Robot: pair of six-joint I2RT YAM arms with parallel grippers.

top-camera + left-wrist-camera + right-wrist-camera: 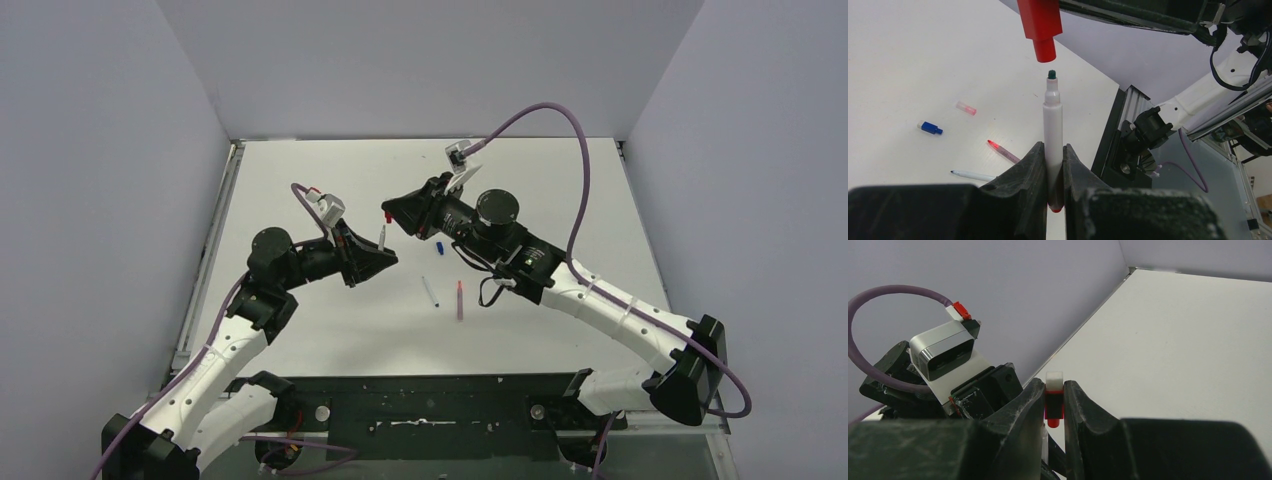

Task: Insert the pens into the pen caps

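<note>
Left gripper (1053, 152) pinches the whitish pen (1053, 117) low on its barrel, tip up. Right gripper (1054, 390) pinches the red cap (1054, 404) just above that tip, a small gap between. Right of the left gripper, on the table (898, 60): blue cap (929, 127), pale pink cap (966, 108), pinkish pen (1004, 151), blue-tipped pen (973, 175).

This looks like a robotics lab test cell, though little beyond it shows: a bare white table (330, 180) boxed in by plain grey panels (100, 150), a metal rail (203, 270) along its edge, two bolted-down robot arms (620, 312) and looping purple cables (585, 170).
</note>
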